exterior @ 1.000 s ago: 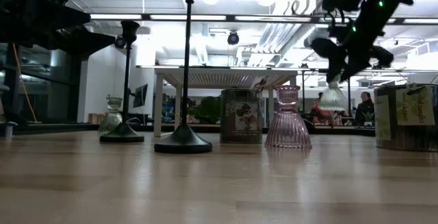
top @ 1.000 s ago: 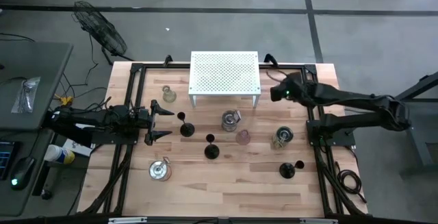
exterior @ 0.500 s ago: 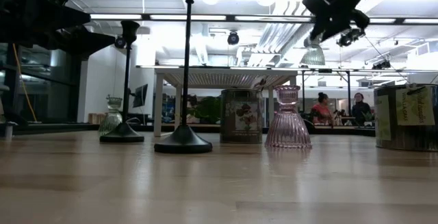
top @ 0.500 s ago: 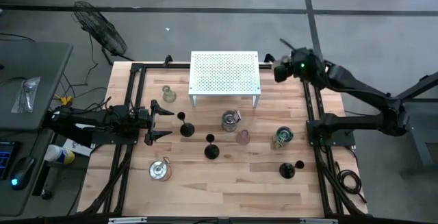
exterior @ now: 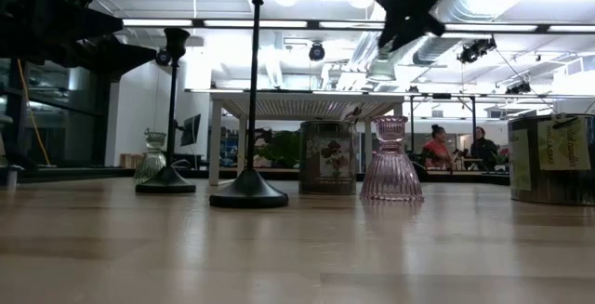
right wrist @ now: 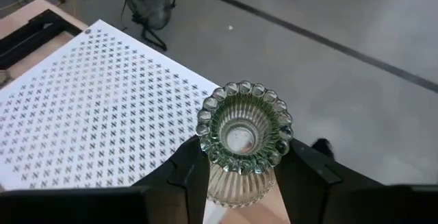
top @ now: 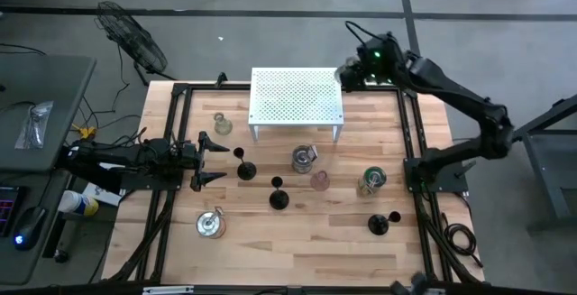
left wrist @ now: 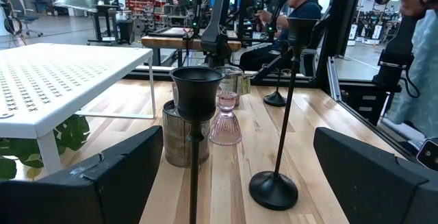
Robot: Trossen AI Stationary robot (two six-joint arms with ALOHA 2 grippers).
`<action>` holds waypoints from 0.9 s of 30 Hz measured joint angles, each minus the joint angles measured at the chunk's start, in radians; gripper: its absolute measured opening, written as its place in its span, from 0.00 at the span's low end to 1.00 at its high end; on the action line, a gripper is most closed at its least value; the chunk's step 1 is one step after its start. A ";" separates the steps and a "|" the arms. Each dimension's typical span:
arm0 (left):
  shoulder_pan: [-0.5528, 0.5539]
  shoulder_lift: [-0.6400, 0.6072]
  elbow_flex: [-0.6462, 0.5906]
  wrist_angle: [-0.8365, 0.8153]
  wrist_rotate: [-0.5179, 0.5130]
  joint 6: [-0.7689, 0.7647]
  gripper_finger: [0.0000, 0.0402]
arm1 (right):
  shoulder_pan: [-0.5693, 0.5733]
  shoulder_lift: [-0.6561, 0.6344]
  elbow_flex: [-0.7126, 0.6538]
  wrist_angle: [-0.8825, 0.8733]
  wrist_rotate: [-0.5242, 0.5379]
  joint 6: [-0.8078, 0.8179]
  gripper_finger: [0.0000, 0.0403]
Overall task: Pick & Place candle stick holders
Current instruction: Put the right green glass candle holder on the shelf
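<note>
Right gripper [right wrist: 241,176] clamps ribbed clear-glass holder [right wrist: 243,138], cup empty, above rack [right wrist: 102,121].

Tabletop [top: 297,241]: you have a light wooden butcher-block surface, edged by a black frame.
Rack [top: 296,96]: your white perforated metal rack stands on four legs at the far middle of the tabletop.
Fan [top: 132,35]: you can see a black floor fan on the grey floor beyond the far left corner.
Side desk [top: 36,115]: to your left sits a grey desk carrying a clear plastic bag [top: 32,124].
People [exterior: 437,146]: in the low view, you see two people seated in the room behind.
Plant leaves [left wrist: 41,145]: you can spot green leaves under the rack in the left wrist view.
</note>
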 joint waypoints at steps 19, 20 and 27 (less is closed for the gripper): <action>0.000 0.000 0.000 0.000 0.000 0.000 0.93 | 0.001 0.257 0.095 0.101 0.010 0.081 0.33; 0.000 0.000 0.000 0.000 0.000 0.000 0.93 | 0.000 0.261 0.095 0.102 0.015 0.082 0.33; 0.000 0.000 0.000 0.000 0.000 0.000 0.93 | 0.000 0.276 0.095 0.122 0.024 0.079 0.33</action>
